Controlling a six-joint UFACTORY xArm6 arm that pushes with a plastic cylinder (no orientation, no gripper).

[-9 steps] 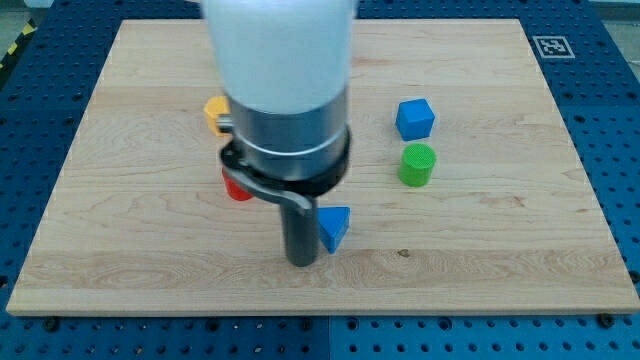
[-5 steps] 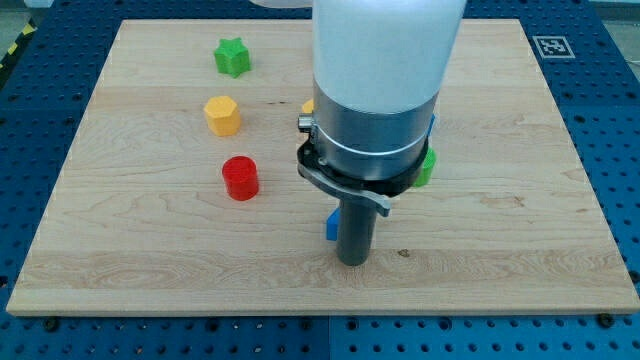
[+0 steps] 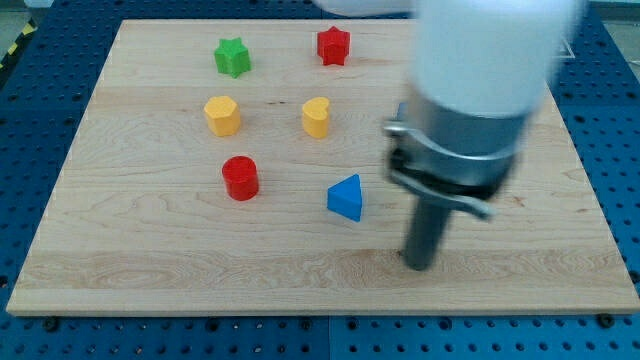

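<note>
The light wooden board [image 3: 150, 250] lies flat on a blue perforated table [image 3: 40, 90] and carries every block; no container of any kind stands on it. A black-and-white marker tag [image 3: 550, 45] is fixed at the board's far right corner.

The arm's white and grey cylindrical body [image 3: 470, 110] fills the right part of the view and hides whatever lies behind it. It ends in a straight dark rod, and my tip [image 3: 419, 266] sweeps low over the board near the near edge, right of centre. There is no hand or jaw on this arm, so nothing is grasped; the tip touches no block.

The blue triangular prism block [image 3: 346, 197] is the nearest block, lying left of the tip and slightly farther back, with a clear gap of bare wood between them.

- Red cylinder block [image 3: 240, 178]: left of the blue prism, well apart.
- Yellow hexagonal block [image 3: 222, 115]: beyond the red cylinder.
- Yellow heart-shaped block [image 3: 316, 117]: beyond the blue prism.
- Green star block [image 3: 232, 56]: far left.
- Red star block [image 3: 333, 45]: far centre, right of the green star.
</note>
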